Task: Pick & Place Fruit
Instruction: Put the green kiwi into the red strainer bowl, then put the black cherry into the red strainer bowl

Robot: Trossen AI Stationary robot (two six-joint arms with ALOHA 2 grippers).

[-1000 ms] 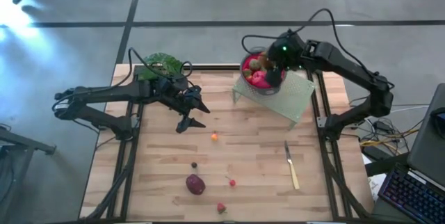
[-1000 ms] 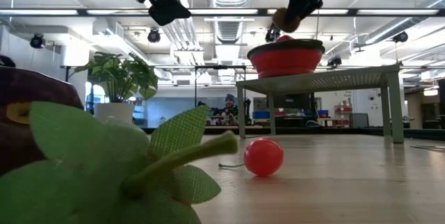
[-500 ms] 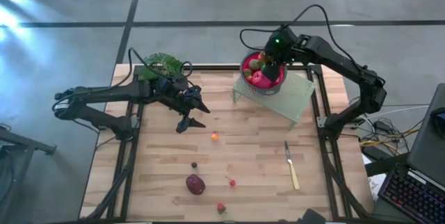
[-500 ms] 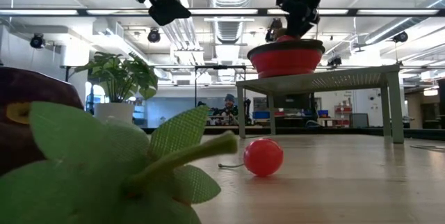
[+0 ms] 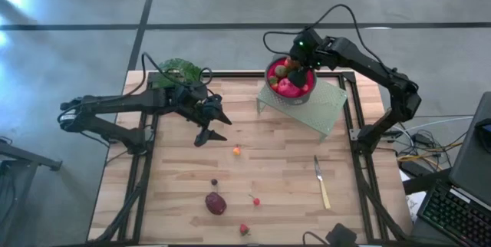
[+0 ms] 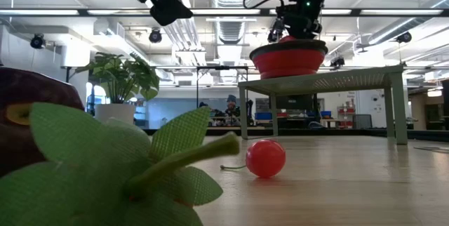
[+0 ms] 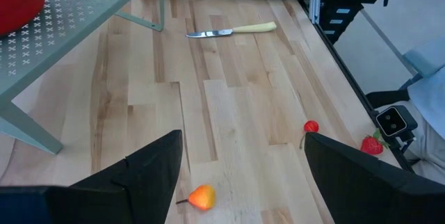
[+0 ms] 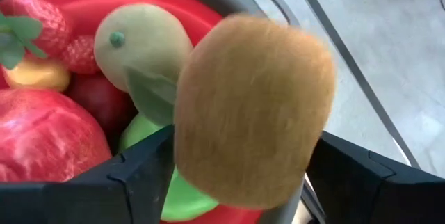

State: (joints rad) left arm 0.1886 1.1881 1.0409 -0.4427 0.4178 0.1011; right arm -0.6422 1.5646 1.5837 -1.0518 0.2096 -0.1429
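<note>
Left gripper (image 5: 217, 126) hangs with jaws apart; right gripper (image 5: 296, 69) points down, arm outstretched.

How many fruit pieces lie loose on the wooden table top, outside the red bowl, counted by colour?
Orange: 1, small orange fruit
Red: 2, cherry and strawberry
Maroon: 1, plum
Dark: 1, tiny dark fruit
Total: 5

bowl (image 5: 270, 74): red, grey rim
kiwi (image 8: 254, 109): fuzzy brown
apple (image 8: 42, 137): red, mottled pink
stand (image 5: 326, 109): pale green, cross-perforated
table (image 5: 276, 170): light wood planks
knife (image 5: 321, 183): silver blade, cream handle
plum (image 5: 215, 202): maroon
plant (image 5: 178, 69): leafy green
</note>
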